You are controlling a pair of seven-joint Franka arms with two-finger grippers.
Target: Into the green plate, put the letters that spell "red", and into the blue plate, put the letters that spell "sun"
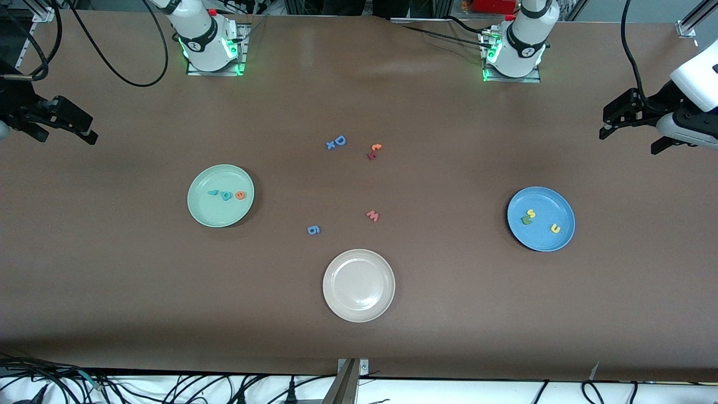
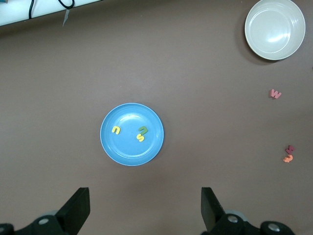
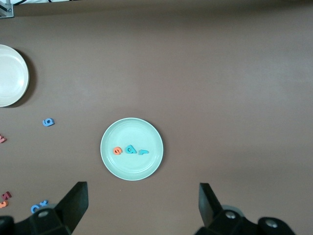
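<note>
"r", "d", "e" (image 1: 226, 194) are read in the green plate (image 1: 205, 210); "s", "u" and seemingly "n" (image 1: 527, 217) in the blue plate (image 1: 541, 241). Left gripper (image 2: 145, 208) and right gripper (image 3: 143, 205) are held apart.

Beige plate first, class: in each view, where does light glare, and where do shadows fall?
Front view: the beige plate carries a soft sheen, and the table has a pale reflected patch between the arm bases; the green plate and blue plate cast thin dark edges. Left wrist view: the beige plate shows a bright highlight. Right wrist view: the green plate looks evenly lit, with little glare.
</note>
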